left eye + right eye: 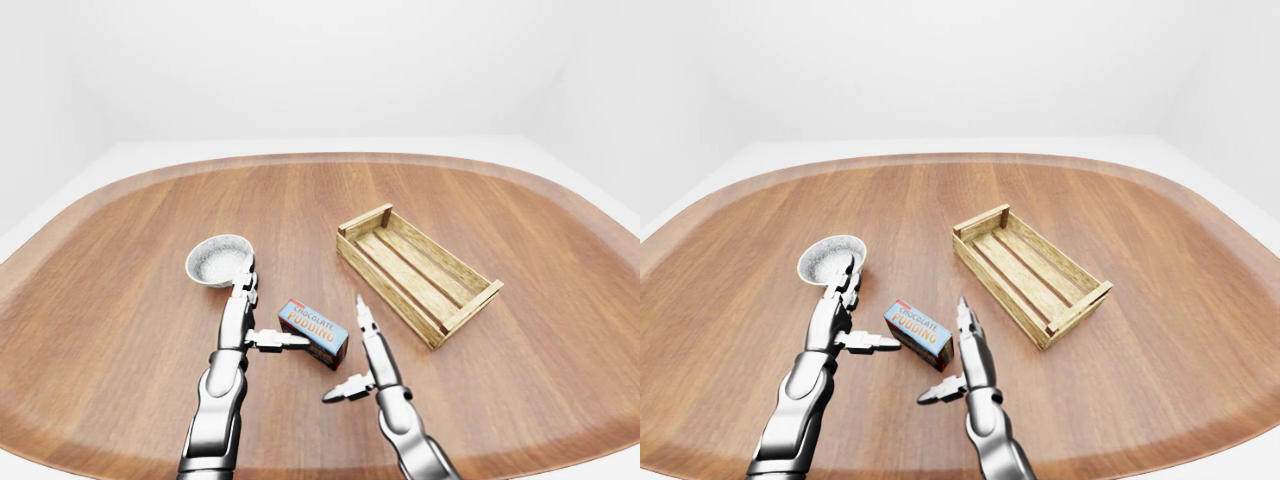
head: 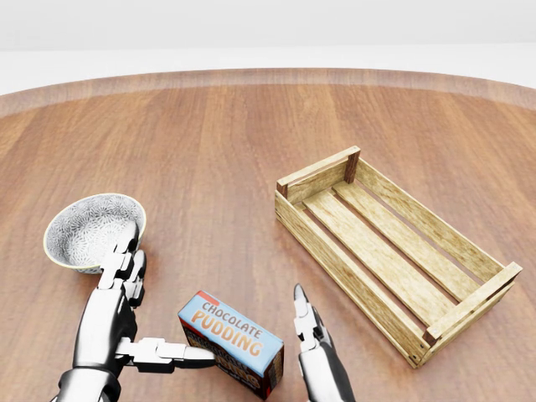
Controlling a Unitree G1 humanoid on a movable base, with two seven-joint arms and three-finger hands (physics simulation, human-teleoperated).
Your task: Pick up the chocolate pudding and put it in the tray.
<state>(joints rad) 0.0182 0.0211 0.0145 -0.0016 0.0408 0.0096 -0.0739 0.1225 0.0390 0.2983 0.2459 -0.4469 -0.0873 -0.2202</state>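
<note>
At the head view's lower centre, the chocolate pudding (image 2: 232, 343) lies on the worktop (image 2: 234, 151) between two released hands: left hand (image 2: 126, 322) thumb touching it, right hand (image 1: 362, 352) just beside. Tray (image 2: 389, 251) sits centre-right.

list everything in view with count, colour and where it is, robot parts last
table: 1, reddish-brown wood, rounded, fills most of every view
wooden tray: 1, pale slatted wood, nothing in it, right of centre in the head view
bowl: 1, white with grey speckled pattern, left in the head view
chocolate pudding box: 1, blue top with orange lettering and dark red sides, lying on the table at bottom centre in the head view
left hand: 1, silver, open, thumb tip at the box's left side, other fingers reaching up beside the bowl
right hand: 1, silver, open, fingers straight, just right of the box with a small gap
</note>
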